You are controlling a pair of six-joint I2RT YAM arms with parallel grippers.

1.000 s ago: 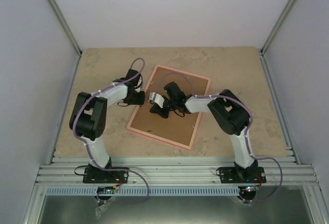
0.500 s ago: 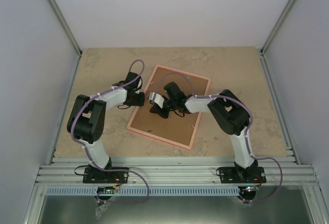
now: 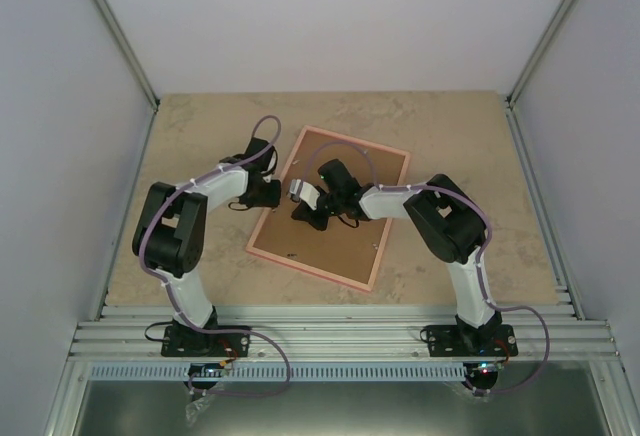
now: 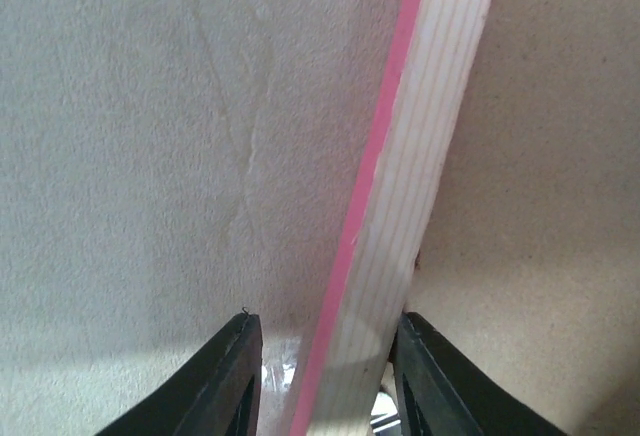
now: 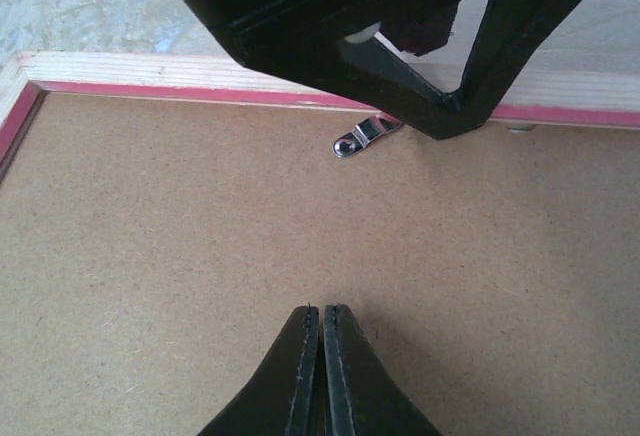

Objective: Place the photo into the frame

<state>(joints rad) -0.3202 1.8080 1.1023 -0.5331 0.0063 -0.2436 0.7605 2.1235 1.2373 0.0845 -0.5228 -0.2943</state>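
1. The left gripper [image 4: 328, 336] has its jaws partway apart, one finger on each side of the left long rail of the frame [image 4: 400, 206]. The finger on the board side sits against the pale wood. A sliver of gap shows on the pink outer side, so I cannot tell whether it pinches the rail or only straddles it.
2. The right gripper [image 5: 323, 311] is clenched, fingertips pressed together with nothing between them. It is poised low over the brown backing board [image 5: 200, 256] inside the frame, near that same left rail.
3. The frame lies face down on the table [image 3: 470, 126], skewed to the table's edges, with the board filling its opening. The photo is not in sight in any view. If it is loaded, it lies under the board, and that cannot be confirmed.
4. By my judgement the loading is done or nearly done, and what is left is securing the back. A metal turn clip [image 5: 362, 137] at the rail ahead of the right gripper angles onto the board. I cannot tell whether it is fully home.
5. The rail stands as a raised lip round the board, so a closed tip sliding toward the clip could catch on it. The left gripper's black body crowds that stretch of rail.
6. Open table shows beyond the frame's far and right sides. The enclosure walls [image 3: 60, 156] stand well apart from the frame.
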